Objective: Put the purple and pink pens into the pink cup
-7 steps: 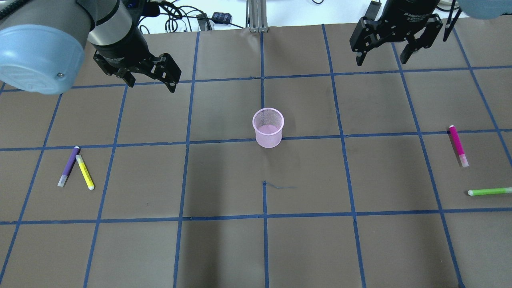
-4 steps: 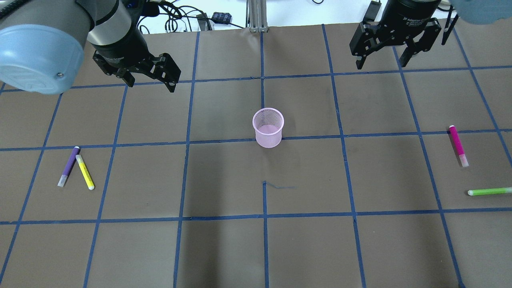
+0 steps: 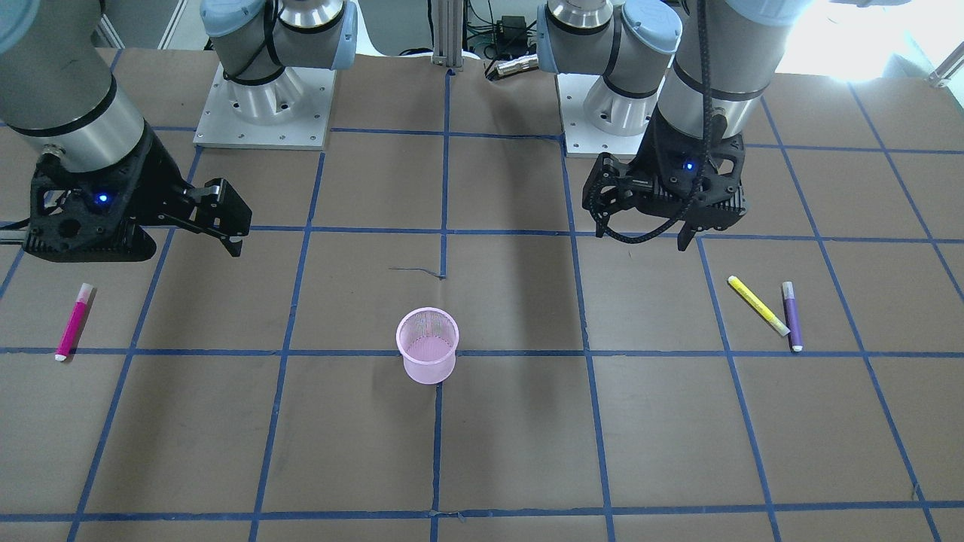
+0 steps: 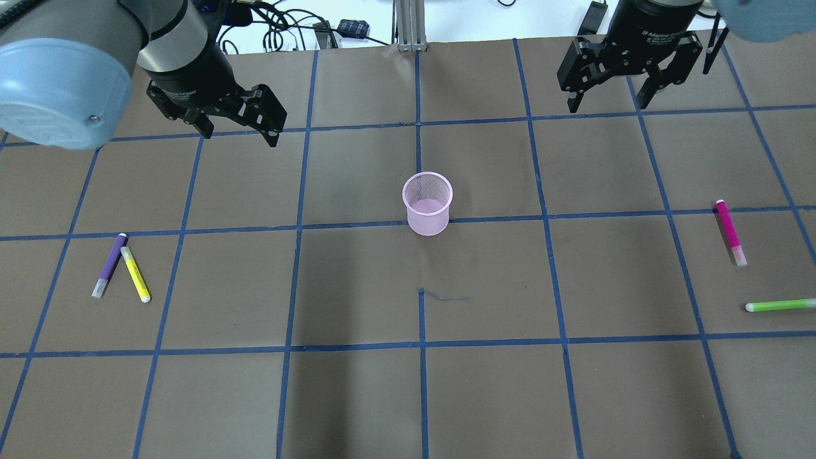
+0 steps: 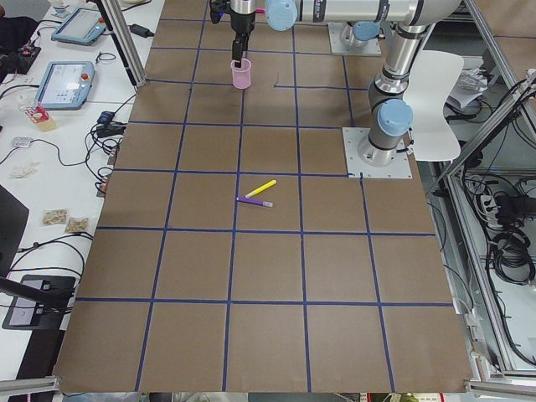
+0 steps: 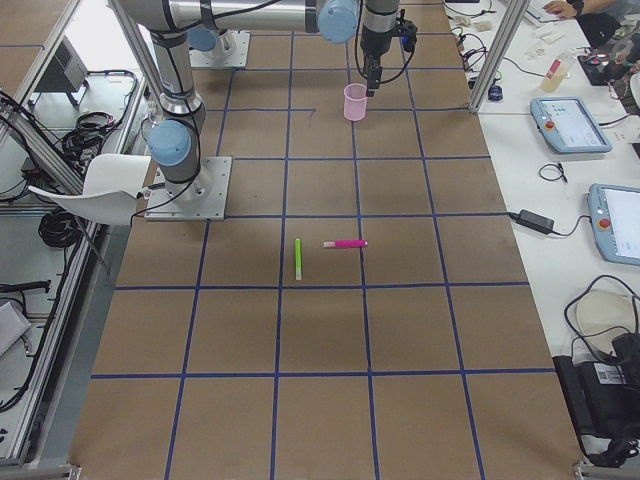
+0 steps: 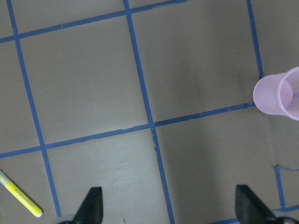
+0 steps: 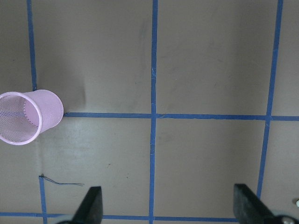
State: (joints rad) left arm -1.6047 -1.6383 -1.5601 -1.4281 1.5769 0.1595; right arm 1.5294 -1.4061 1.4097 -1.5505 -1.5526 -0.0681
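A pink mesh cup (image 4: 427, 204) stands upright and empty at the table's middle. A purple pen (image 4: 109, 264) lies flat at the left, and a pink pen (image 4: 730, 233) lies flat at the right. My left gripper (image 4: 241, 135) is open and empty, hovering above the table behind the purple pen and left of the cup. My right gripper (image 4: 607, 105) is open and empty, high near the far edge, behind the pink pen. The cup shows at the right edge of the left wrist view (image 7: 280, 93) and at the left edge of the right wrist view (image 8: 28, 116).
A yellow pen (image 4: 136, 274) lies right beside the purple pen, their far ends nearly touching. A green pen (image 4: 779, 305) lies near the right edge, in front of the pink pen. Cables and a metal post sit beyond the table's far edge.
My right gripper has drifted slightly lower. My left gripper has shifted only a little. Pens and cup have not moved.
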